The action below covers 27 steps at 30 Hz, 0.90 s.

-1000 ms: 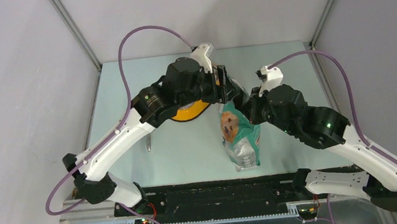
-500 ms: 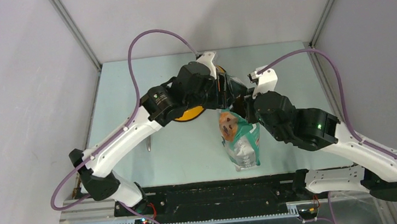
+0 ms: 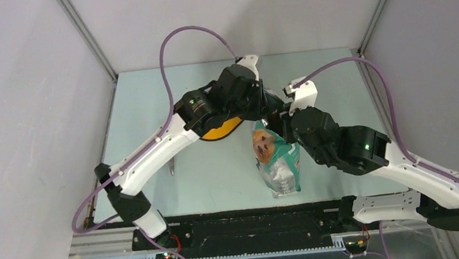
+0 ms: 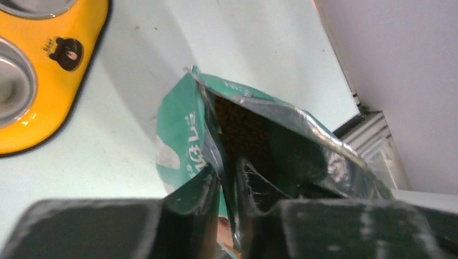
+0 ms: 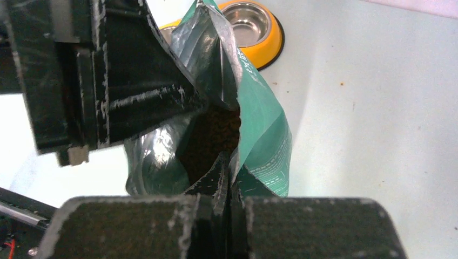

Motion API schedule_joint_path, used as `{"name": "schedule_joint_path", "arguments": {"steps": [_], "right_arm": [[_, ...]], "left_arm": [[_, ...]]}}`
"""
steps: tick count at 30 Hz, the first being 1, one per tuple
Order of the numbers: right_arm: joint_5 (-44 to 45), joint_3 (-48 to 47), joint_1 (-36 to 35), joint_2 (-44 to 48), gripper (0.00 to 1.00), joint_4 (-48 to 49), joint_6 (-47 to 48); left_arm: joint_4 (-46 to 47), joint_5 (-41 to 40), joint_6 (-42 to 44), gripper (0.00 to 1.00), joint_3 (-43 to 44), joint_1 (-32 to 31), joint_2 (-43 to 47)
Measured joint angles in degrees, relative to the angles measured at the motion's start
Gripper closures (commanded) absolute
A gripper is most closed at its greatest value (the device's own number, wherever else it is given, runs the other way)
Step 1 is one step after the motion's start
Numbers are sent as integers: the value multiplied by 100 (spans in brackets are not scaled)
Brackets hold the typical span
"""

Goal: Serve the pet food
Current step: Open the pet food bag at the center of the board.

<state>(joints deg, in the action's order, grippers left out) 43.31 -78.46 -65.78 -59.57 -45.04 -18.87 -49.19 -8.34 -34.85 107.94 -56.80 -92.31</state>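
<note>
Right wrist view | right claw (image 5: 229,162) pinching near lip of bag (image 5: 267,135) | left claw (image 4: 227,181) straddling opposite lip, pinch undeterminable | purpose, judged: hold mouth open | pet food (image 5: 210,135) inside bag, frame centre | yellow feeder (image 4: 59,116) top centre, unfilled

No word can be read outright. The teal-and-white foil bag (image 4: 181,140) carries large white lettering (image 4: 195,156) on its teal side, slanted and creased, not legible. The finer white print lines (image 5: 270,162) are too small to read. Its front shows a golden dog's face (image 3: 265,144). The yellow plastic double-bowl stand (image 4: 81,91) bears a small black bear-face emblem (image 4: 67,52).
</note>
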Motion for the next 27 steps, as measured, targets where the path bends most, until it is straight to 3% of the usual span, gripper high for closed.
{"name": "schedule_joint_path", "arguments": {"steps": [1,3,12,17,27], "right_arm": [[28,0,0,0,100,-2,28],[111,0,0,0,100,-7,98],[1158,0,24,76,100,0,544],[1495,0,52,278,100,197,861],[1311,0,791,861,100,273,984]], "left_arm": [[-153,-94,63,98,219,-7,-144],[-435,-264,190,100,612,-22,-354],[-1054,-651,796,100,1008,-214,-317],[-1453,-647,1016,100,1722,-260,-435],[-1091,-719,1440,100,2605,-258,-802]]}}
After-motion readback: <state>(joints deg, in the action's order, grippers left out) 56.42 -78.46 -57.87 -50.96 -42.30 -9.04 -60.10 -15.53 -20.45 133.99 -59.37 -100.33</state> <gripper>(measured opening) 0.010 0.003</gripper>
